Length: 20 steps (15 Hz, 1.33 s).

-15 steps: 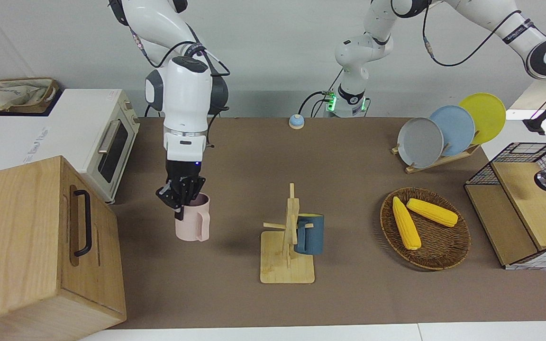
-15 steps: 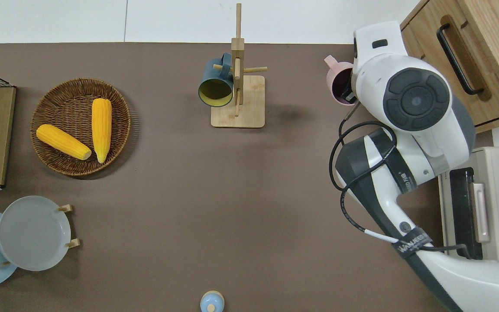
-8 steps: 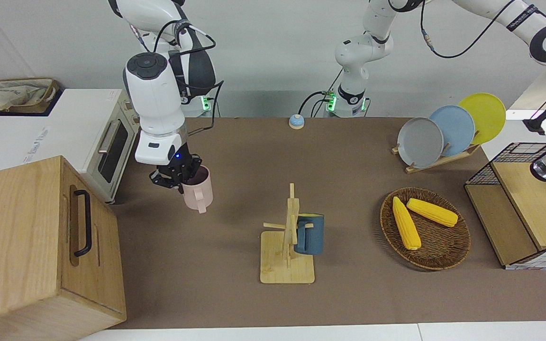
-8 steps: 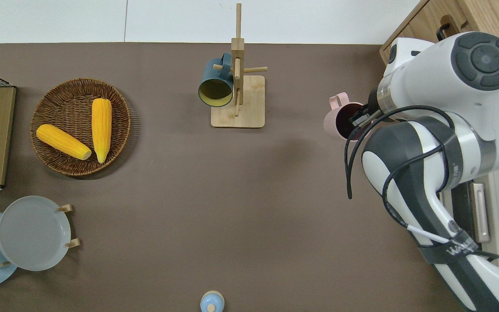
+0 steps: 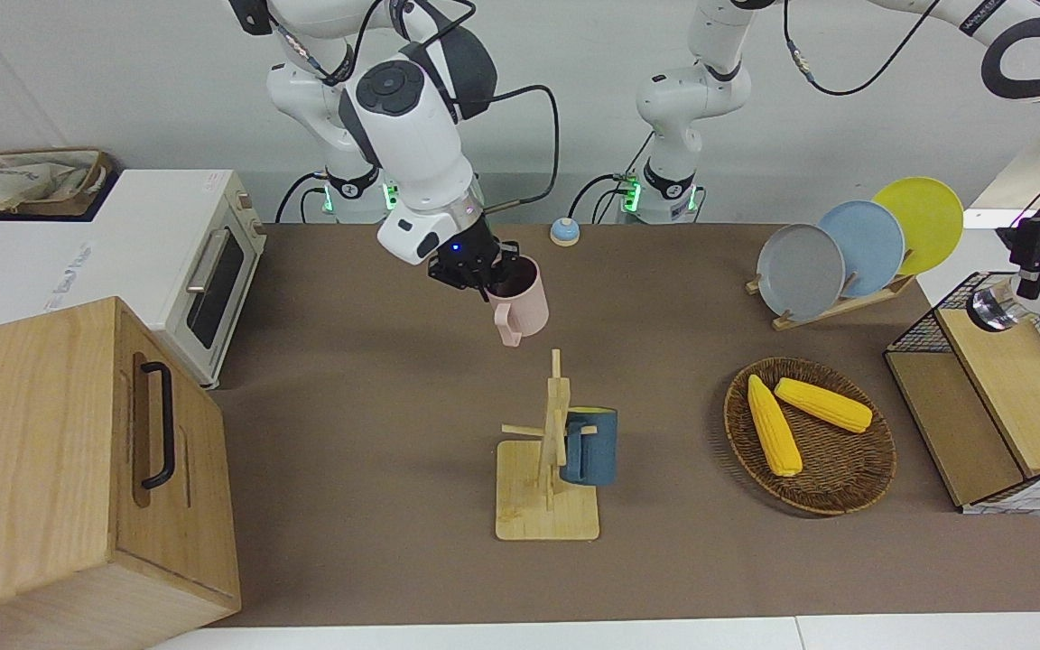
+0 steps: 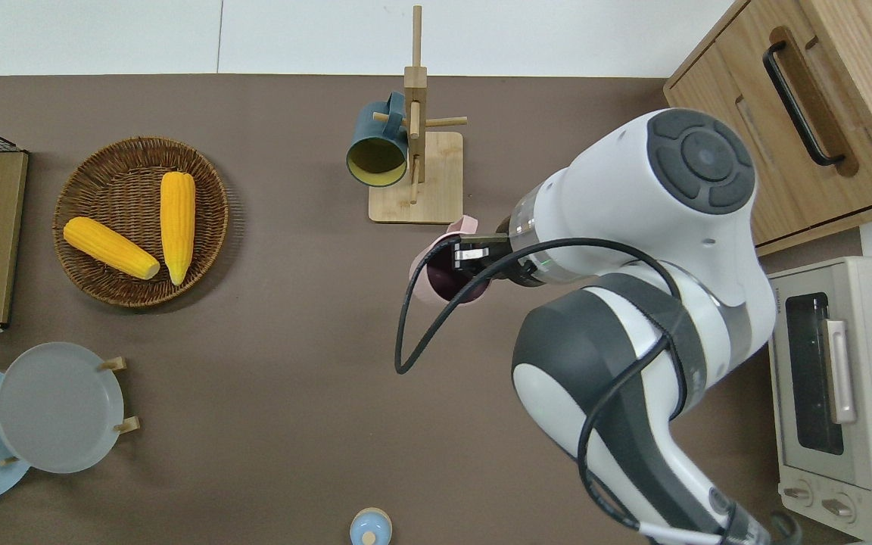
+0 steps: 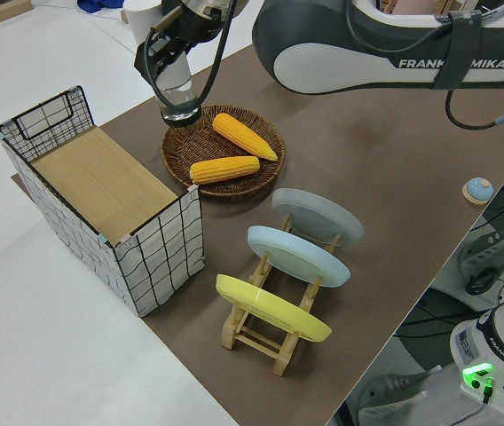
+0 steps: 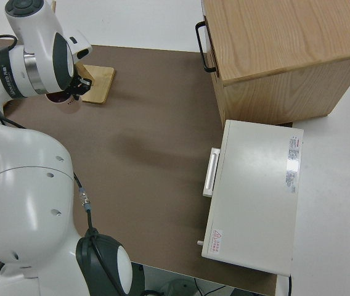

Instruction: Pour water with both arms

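My right gripper (image 5: 487, 282) is shut on the rim of a pink mug (image 5: 522, 311) and holds it tilted in the air. In the overhead view this mug (image 6: 427, 281) and the right gripper (image 6: 474, 256) hang over the middle of the brown table, just nearer to the robots than the wooden mug rack (image 6: 415, 178). My left gripper (image 7: 169, 59) is shut on a white container with a clear end (image 7: 181, 98), raised at the left arm's end of the table, outside the overhead view. The front view shows that container (image 5: 992, 310) by the wire box.
A dark blue mug (image 5: 590, 447) hangs on the rack. A wicker basket (image 5: 813, 507) holds two corn cobs. A plate rack (image 5: 845, 248), wire box (image 5: 980, 397), wooden cabinet (image 5: 60, 469), toaster oven (image 5: 204, 271) and small blue bell (image 5: 563, 232) ring the table.
The right gripper carried the pink mug from beside the cabinet toward the table's middle, tilting it. The left gripper with the container rose slightly.
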Each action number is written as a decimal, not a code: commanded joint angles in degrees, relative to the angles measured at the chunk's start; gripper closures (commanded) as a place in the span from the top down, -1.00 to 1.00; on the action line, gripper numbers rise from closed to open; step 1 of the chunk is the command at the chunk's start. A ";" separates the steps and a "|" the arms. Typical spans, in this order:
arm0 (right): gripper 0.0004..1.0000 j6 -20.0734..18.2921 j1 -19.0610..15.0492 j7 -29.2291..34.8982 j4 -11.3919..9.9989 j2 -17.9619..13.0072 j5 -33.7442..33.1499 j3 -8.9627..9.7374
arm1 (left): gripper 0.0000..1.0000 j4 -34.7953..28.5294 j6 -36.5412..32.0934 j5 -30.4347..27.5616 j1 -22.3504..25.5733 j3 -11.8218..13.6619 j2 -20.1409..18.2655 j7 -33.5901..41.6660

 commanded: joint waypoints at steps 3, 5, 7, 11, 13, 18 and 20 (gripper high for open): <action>-1.00 0.41 -1.02 14.29 -1.44 -1.09 2.31 8.10 | -1.00 -8.56 0.03 6.85 -5.54 0.28 -7.72 -7.81; -1.00 0.32 1.59 15.88 -0.65 0.13 1.44 8.81 | -1.00 -10.85 0.12 11.94 -8.01 -1.38 -9.39 -14.13; -1.00 1.98 5.55 18.34 -0.47 2.50 1.35 8.20 | -1.00 -12.17 0.12 13.19 -7.93 -4.28 -10.10 -18.19; -1.00 7.76 11.10 25.97 -0.47 9.00 -4.86 8.20 | -1.00 -15.86 0.73 15.83 -8.02 -8.06 -11.77 -23.38; -1.00 9.98 13.21 28.36 -0.47 12.51 -8.39 8.11 | -1.00 -17.53 0.82 17.23 -8.02 -10.26 -12.47 -25.84; -1.00 16.05 14.19 31.18 0.14 19.38 -15.61 8.55 | -1.00 -19.47 1.52 18.47 -8.02 -11.85 -12.48 -27.87; -1.00 17.45 14.97 32.84 1.29 22.62 -19.90 8.46 | -1.00 -19.74 1.52 18.47 -8.02 -12.29 -12.48 -27.96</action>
